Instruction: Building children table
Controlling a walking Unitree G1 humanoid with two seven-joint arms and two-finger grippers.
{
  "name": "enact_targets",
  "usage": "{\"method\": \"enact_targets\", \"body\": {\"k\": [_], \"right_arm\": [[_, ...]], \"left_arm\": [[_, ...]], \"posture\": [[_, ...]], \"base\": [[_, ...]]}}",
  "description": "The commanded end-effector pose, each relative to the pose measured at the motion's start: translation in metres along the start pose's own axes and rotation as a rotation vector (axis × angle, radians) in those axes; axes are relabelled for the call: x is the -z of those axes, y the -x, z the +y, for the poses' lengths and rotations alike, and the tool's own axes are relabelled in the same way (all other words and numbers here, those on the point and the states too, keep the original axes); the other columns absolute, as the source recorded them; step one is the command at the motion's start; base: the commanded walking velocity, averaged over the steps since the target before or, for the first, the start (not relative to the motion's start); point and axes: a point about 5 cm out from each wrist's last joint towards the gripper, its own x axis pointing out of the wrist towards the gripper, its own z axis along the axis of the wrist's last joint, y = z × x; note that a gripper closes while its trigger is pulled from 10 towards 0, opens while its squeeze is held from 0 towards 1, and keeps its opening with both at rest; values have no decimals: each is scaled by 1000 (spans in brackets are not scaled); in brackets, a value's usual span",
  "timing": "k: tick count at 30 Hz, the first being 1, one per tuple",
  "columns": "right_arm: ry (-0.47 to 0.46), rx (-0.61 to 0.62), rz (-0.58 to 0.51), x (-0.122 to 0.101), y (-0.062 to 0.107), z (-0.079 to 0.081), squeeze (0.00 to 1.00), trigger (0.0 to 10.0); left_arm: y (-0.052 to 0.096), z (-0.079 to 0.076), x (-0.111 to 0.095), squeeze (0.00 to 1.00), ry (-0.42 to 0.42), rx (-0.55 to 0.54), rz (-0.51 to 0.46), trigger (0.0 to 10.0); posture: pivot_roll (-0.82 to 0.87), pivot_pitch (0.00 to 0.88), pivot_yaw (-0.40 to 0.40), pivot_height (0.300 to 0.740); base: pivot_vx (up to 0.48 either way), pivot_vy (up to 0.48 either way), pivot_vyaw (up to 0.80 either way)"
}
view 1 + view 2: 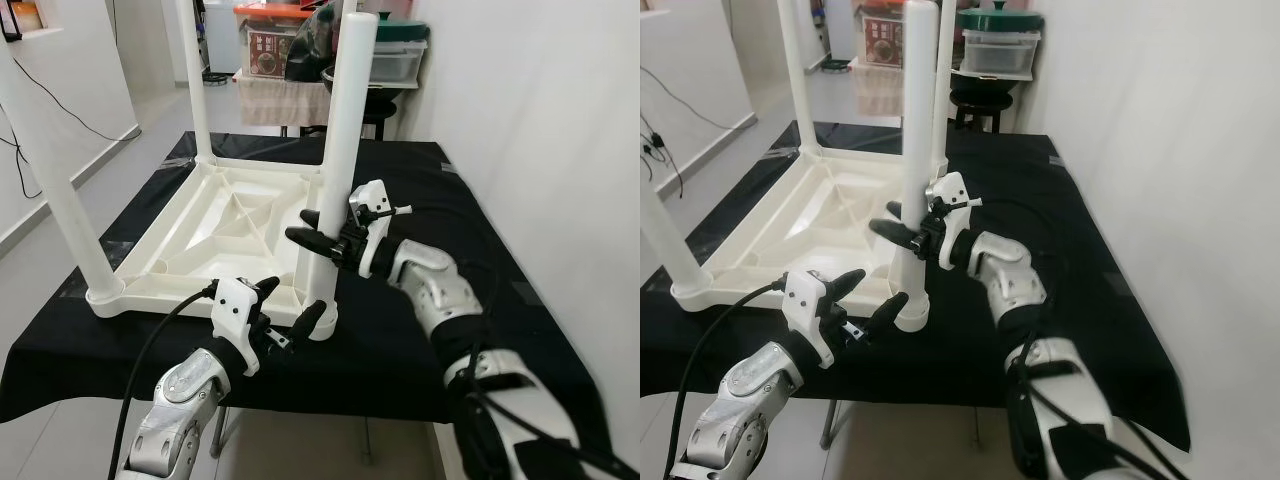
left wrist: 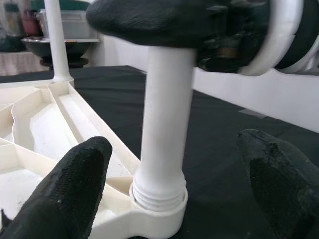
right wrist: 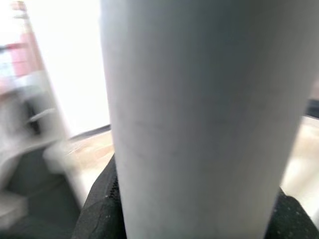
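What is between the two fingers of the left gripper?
In the left wrist view, the base of the white table leg stands between the open left gripper's fingers, untouched, screwed into its corner socket.

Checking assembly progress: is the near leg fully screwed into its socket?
Not fully: threads on the leg show above the socket.

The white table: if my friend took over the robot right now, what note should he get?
Right tool: shut on the near-right leg, partway up it.
Left tool: open, its fingers either side of that leg's socket, not touching.
Tabletop: upside down on the black cloth.
Done: four legs stand in their corners.
Left: threads show above the socket, so the near-right leg probably needs more turning.
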Motion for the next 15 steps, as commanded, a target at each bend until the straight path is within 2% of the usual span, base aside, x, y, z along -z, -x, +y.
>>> {"method": "enact_targets", "body": {"k": [1,2,3,4,5,7,9,13,14,15], "right_arm": [[-100,276,-8,29,12,13,0,0],[-15,245,-33,29,10,37,0,0],[-15,245,-33,29,10,37,0,0],[51,184,-60,26,9,55,0,0],[51,184,-60,26,9,55,0,0],[-54,243,-1,40,10,43,0,0],[-90,263,0,41,10,38,0,0],[-80,228,5,40,6,43,0,0],[-66,224,6,40,5,44,0,3412],[-82,235,9,39,5,46,0,10000]], "left_arm": [[2,2,3,0,5,5,15,10000],[2,3,3,0,7,4,14,10000],[2,3,3,0,7,4,14,10000],[2,4,3,0,8,3,13,10000],[2,4,3,0,8,3,13,10000],[1,5,3,0,7,1,11,10000],[0,5,3,0,-2,11,18,10000],[-1,6,3,0,-15,5,20,10000],[0,7,2,0,-18,-1,18,10000],[0,7,2,0,-16,-4,17,10000]], "posture": [[-63,0,-59,740],[-60,0,-50,740],[-60,0,-50,740],[-60,0,-50,740],[-60,0,-50,740],[-61,0,-49,740],[-67,0,-50,740],[-69,0,-47,740],[-65,0,-46,740],[-64,0,-43,740]], "base": [[0,0,0],[0,0,0],[0,0,0],[0,0,0],[0,0,0],[0,0,0],[0,0,0],[0,0,0],[0,0,0],[0,0,0]]}}
